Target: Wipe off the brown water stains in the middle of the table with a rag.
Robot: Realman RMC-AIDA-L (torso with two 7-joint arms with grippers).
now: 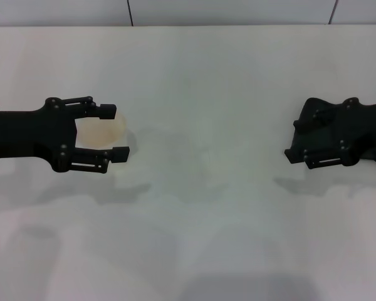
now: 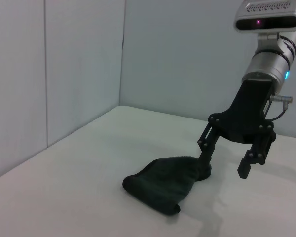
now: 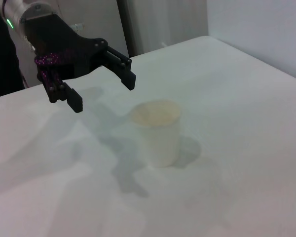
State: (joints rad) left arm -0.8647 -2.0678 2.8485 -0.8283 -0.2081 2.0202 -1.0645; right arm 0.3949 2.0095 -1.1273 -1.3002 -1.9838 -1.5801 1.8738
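From the head view, the left end effector (image 1: 116, 133) reaches in at nine o'clock of the white tabletop (image 1: 207, 75), its two fingers spread wide and level with a pale cup (image 1: 103, 132) that shows between them; I cannot tell from here whether they touch it, and nothing is clamped. Over at three o'clock the right end effector (image 1: 301, 141) hovers with a dark mass beneath it. No brown stain shows in the middle of the tabletop from this angle; the surface there looks plain white. In the left wrist view, the right end effector (image 2: 227, 170) hangs with its fingers well apart, up above the black rag (image 2: 160, 185), which lies in a lump on the tabletop (image 2: 79, 168), not gripped. In the right wrist view, the left end effector (image 3: 101, 89) hovers above and behind the cup (image 3: 157, 131), fingers spread and holding nothing; the cup stands upright with a faint tan tint at its mouth, and no puddle lies around it. By my reckoning either the wiping is already finished or no liquid has reached the tabletop (image 3: 237, 98) yet; the pictures do not settle which, and the rag lies free.
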